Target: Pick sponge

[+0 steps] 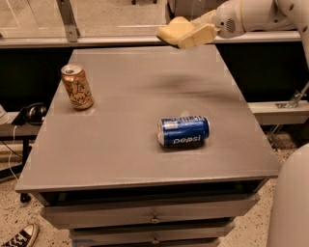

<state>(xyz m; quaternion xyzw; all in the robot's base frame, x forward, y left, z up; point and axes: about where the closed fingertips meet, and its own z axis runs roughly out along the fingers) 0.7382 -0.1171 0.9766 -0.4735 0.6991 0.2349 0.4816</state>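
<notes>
Broadly, a grey counter [120,144] fills most of the view, with two drawers [154,217] under its front edge. At the lower right stands a white part of the robot's body [292,202]. The white arm [256,14] comes in from the upper right corner and lies nearly level, with its wrist end pointing left over the far edge of the counter. A blue Pepsi can [184,130] lies on its side right of the counter's middle, its label upside down to the camera. An orange can [77,87] stands upright near the left edge, well apart from the blue one. At the tip of the arm, the claw [188,33] has its flat pale fingers closed around the sponge [173,28]. The sponge is held off the surface above the far edge and juts left past the fingertips.
</notes>
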